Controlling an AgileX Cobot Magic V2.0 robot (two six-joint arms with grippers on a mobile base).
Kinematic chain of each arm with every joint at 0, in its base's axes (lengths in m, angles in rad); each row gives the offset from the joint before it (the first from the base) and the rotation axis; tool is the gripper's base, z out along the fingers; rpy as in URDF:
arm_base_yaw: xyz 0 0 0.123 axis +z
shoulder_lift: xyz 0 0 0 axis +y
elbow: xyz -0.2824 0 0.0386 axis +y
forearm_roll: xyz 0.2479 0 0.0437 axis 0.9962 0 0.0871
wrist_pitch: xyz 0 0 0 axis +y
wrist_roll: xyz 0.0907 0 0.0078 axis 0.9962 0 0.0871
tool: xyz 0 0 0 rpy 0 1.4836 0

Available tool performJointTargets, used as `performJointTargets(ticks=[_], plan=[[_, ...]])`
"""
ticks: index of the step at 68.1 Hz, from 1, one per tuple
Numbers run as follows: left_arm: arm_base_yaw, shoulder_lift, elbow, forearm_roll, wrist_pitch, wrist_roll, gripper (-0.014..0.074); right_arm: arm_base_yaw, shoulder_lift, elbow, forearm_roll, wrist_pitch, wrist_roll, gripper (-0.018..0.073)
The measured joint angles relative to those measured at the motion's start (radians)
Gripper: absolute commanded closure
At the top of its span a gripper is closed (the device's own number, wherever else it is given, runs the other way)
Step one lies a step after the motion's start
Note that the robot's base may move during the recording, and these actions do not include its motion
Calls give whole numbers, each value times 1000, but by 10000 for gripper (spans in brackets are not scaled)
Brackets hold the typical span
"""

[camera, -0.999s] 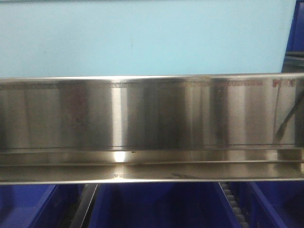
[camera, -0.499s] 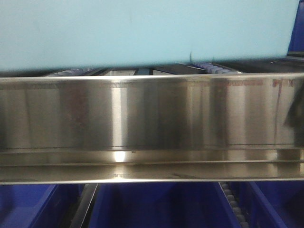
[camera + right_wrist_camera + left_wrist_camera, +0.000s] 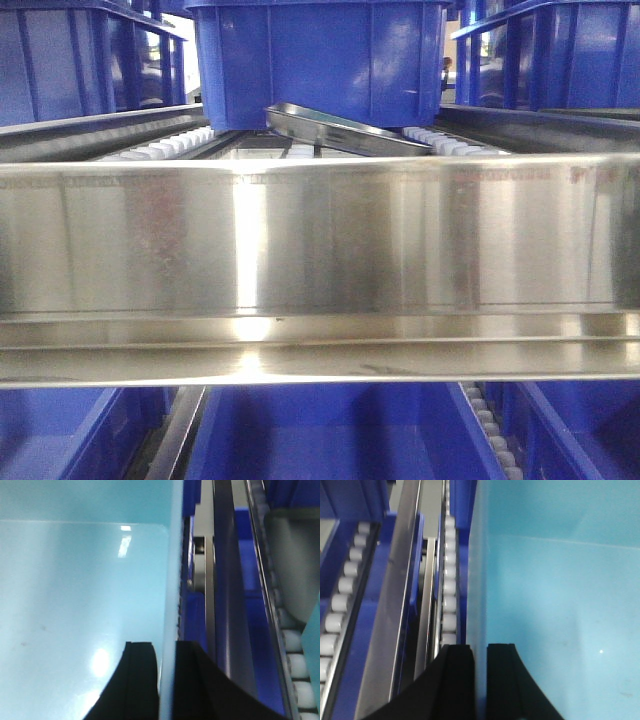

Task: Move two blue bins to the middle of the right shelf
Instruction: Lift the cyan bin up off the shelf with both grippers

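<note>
left gripper and right gripper each pinch a wall of the pale blue plastic bin — seemingly not shelved yet.

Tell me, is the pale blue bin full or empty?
Empty, as far as visible: the pale blue bin shows only bare inner walls and floor in both wrist views.
</note>
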Motion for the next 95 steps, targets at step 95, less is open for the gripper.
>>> performJointTargets(ticks=[95], plan=[[-2,0,-9,13,-10,40,707,1,19,-75,-35,-10,-66,724]])
